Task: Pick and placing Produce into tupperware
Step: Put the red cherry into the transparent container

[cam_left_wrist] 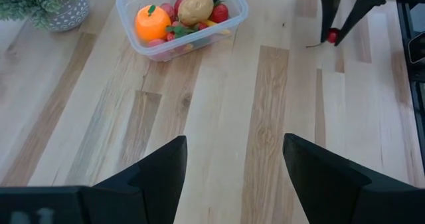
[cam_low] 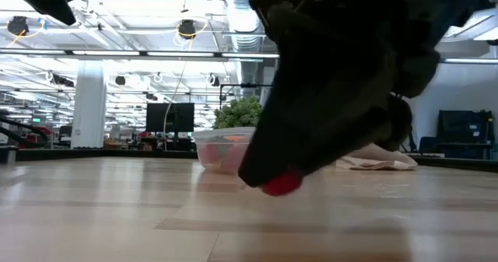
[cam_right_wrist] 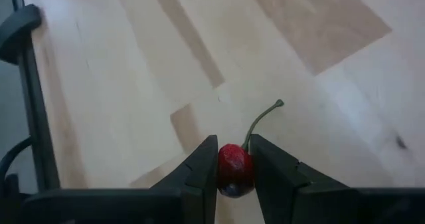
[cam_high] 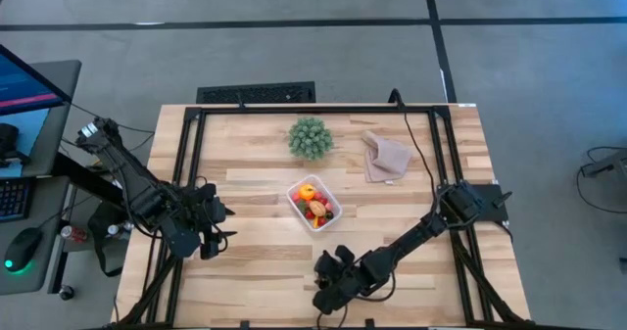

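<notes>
At the near edge of the table (cam_high: 255,281), the right gripper (cam_right_wrist: 234,163) has its two fingers pinched on a small red cherry (cam_right_wrist: 232,167), whose green stem (cam_right_wrist: 261,121) curls away over the wood; in the low view the cherry (cam_low: 282,183) sits right at the tabletop under the dark gripper. To the left, the left gripper (cam_left_wrist: 232,161) hangs over bare wood with its fingers spread apart and nothing between them. Farther back, near the table's middle, the clear container (cam_high: 326,195) holds an orange (cam_left_wrist: 152,22), a tan piece and several small red pieces, and beyond it stand the green plant (cam_high: 310,137) and a beige cloth (cam_high: 386,157).
</notes>
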`<state>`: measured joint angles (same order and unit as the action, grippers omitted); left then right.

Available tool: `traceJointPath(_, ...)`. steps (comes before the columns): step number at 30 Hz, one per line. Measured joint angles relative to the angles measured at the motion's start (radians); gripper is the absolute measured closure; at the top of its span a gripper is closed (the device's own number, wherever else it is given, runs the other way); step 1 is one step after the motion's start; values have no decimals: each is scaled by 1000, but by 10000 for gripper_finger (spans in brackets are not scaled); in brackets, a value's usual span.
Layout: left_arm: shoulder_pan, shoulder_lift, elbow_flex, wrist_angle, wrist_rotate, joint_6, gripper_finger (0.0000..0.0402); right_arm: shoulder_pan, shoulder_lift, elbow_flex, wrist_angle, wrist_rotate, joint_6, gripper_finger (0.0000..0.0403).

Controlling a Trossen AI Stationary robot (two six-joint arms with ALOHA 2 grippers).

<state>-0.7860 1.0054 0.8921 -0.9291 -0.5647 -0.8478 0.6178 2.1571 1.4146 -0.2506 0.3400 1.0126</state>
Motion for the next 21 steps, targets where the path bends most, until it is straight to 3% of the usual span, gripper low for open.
traceJointPath(6,0,0,0,0,0,0,162,-2,0,46,-52,7,-5,327)
traceJointPath(21,0,0,0,3,-24,13,162,-68,-3,265,-306,27,-213,327)
